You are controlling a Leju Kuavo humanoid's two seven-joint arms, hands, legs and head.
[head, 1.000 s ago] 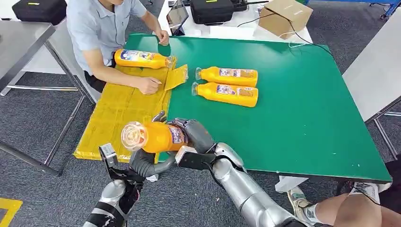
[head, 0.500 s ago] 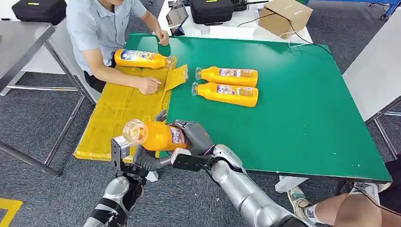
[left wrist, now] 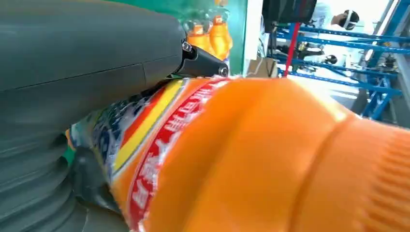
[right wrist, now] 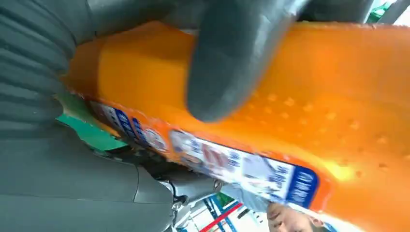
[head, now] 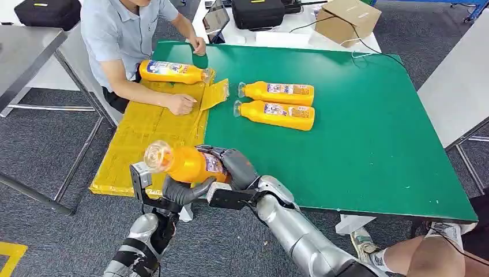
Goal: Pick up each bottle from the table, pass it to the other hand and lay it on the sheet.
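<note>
Bottle level between right hand and left hand, both gripping it

No text can be read clearly in any view. The held bottle carries a label with large white characters on a red band beside a yellow stripe in the left wrist view, but they are blurred and cut off. In the right wrist view its label shows small blue and red print, too smeared to read. The labels on the three bottles on the table are too small to read.
</note>
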